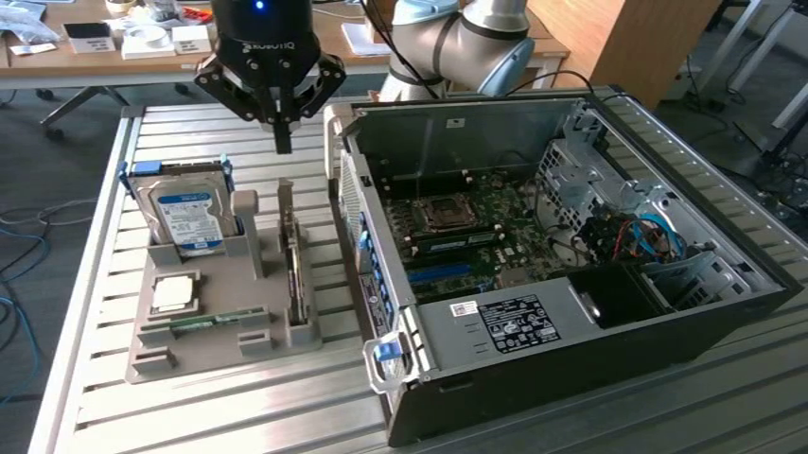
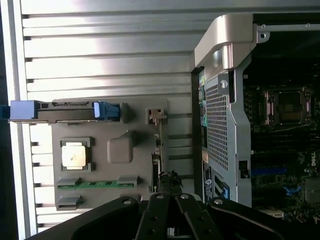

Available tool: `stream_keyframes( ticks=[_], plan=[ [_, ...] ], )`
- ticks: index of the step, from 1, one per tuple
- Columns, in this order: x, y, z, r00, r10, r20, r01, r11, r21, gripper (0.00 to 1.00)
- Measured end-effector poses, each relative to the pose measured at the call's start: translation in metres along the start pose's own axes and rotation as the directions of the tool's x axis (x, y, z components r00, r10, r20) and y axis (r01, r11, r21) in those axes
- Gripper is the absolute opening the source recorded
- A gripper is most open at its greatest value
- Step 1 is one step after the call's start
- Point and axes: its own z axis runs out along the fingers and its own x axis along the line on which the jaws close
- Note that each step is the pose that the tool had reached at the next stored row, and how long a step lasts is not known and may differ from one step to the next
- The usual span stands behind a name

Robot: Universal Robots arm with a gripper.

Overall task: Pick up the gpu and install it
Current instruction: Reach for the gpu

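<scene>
Gpu (image 1: pixel 294 265) stands on edge in the grey tray (image 1: pixel 215 281), below the gripper (image 1: pixel 283 142), whose fingers are clenched on nothing. Descending like this could ram the card's top edge; alignment seems close, but is hard to judge.

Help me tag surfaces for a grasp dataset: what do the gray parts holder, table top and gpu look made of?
Gray parts holder: probably matte plastic; uniform dull gray, blocky moulded shapes.
Table top: likely bare aluminium; pale ribbed slats with sheen.
gpu: dark circuit board, seemingly, with a silvery metal edge.
</scene>
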Motion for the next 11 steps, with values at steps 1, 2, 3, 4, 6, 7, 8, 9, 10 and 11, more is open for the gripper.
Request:
stream_keyframes(
  ticks=[1, 2, 3, 4, 6, 7, 8, 9, 10, 11],
  plan=[
    [0.000, -0.0025, -0.0001, 1.0000, 0.000, -0.0001, 0.000, 1.0000, 0.0000, 0.11],
    [0.000, -0.0050, -0.0002, 1.0000, 0.000, 0.0000, 0.000, 1.0000, -0.0001, 0.11],
    [0.000, -0.0075, -0.0003, 1.0000, 0.000, 0.0000, 0.000, 1.0000, -0.0001, 0.11],
    [0.000, -0.0100, -0.0004, 1.0000, 0.000, 0.0000, 0.000, 1.0000, 0.0000, 0.11],
    [0.000, -0.0159, -0.0007, 1.0000, 0.000, 0.0000, 0.000, 1.0000, 0.0000, 0.11],
    [0.000, -0.0188, -0.0008, 1.0000, 0.000, 0.0000, 0.000, 1.0000, -0.0001, 0.11],
    [0.000, -0.0219, -0.0009, 1.0000, 0.000, 0.0001, 0.000, 1.0000, -0.0001, 0.11],
    [0.000, -0.0248, -0.0011, 1.0000, 0.000, 0.0000, 0.000, 1.0000, 0.0000, 0.11],
    [0.000, -0.0278, -0.0012, 1.0000, 0.000, -0.0001, 0.000, 1.0000, 0.0000, 0.11],
    [0.000, -0.0305, -0.0013, 1.0000, 0.000, 0.0000, 0.000, 1.0000, 0.0000, 0.11]
  ],
)
